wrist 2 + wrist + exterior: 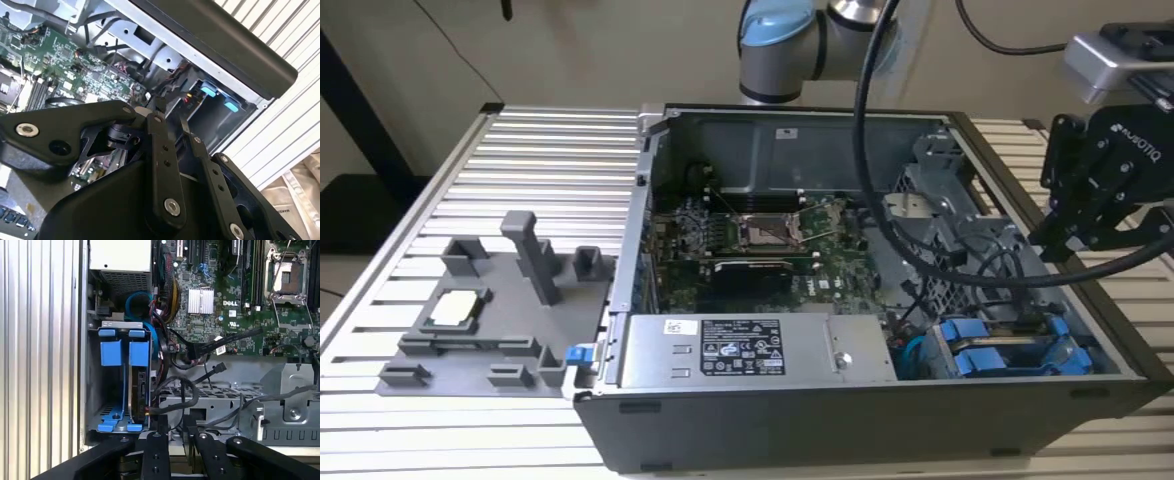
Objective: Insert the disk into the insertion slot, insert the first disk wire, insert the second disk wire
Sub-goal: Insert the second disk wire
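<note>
Seemingly slightly parted claw (177, 434) — near black wires (181, 392), disk (139, 354) seated

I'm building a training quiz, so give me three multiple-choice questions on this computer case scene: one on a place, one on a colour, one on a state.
1. The tool hangs near which side of the case? A the exterior view's left B the exterior view's right C the middle
2. The drive bay handles are: A blue B red C yellow
3. The case is: A closed B upside down C open
Answers: B, it hangs by the right wall; A, both show blue; C, the motherboard lies exposed.
</note>
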You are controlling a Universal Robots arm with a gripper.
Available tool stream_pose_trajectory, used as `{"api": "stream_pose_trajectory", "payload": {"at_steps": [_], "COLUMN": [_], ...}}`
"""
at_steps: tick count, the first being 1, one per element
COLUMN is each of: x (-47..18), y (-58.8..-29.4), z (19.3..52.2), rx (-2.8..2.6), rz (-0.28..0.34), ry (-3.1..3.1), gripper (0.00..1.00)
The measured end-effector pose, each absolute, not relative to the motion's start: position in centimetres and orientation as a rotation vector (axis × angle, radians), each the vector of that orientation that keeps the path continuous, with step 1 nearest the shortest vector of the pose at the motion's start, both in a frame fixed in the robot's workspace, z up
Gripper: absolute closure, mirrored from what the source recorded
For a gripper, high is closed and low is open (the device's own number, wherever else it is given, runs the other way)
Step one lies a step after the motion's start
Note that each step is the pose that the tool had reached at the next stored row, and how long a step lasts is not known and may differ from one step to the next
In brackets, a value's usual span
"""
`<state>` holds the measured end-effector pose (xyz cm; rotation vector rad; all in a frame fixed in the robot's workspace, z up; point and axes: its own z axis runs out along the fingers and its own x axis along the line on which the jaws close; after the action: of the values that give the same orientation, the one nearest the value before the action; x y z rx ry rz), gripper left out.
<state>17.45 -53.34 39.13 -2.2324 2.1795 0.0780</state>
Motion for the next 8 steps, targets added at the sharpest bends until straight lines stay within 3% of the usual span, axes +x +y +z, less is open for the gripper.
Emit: {"api": "stream_pose_trajectory", "payload": {"at_steps": [8], "x": [16.1], "y": [-52.9], "z": [39.1], "rx": [-2.232], "rz": [0.077], "ry": [2.179], "gripper": [0.73]}}
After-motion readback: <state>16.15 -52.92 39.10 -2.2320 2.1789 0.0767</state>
